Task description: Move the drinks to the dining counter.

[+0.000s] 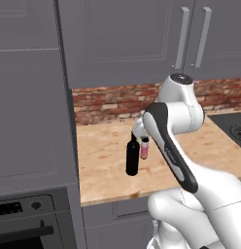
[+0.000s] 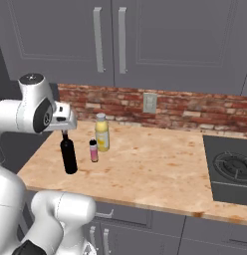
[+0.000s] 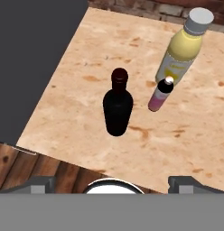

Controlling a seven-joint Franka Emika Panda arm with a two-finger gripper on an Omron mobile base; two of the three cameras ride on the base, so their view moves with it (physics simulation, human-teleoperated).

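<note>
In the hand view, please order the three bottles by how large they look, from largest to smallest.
1. Yellow bottle
2. Black wine bottle, close to the yellow one; the steep camera angle makes this unsure.
3. Pink bottle, clearly smallest.

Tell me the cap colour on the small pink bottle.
Dark, nearly black, on the small pink bottle; the hand view shows it best.

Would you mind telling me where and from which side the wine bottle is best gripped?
Probably at the slim neck of the wine bottle, from above: it stands upright, and the pink bottle stands close beside, leaving little side room.
</note>
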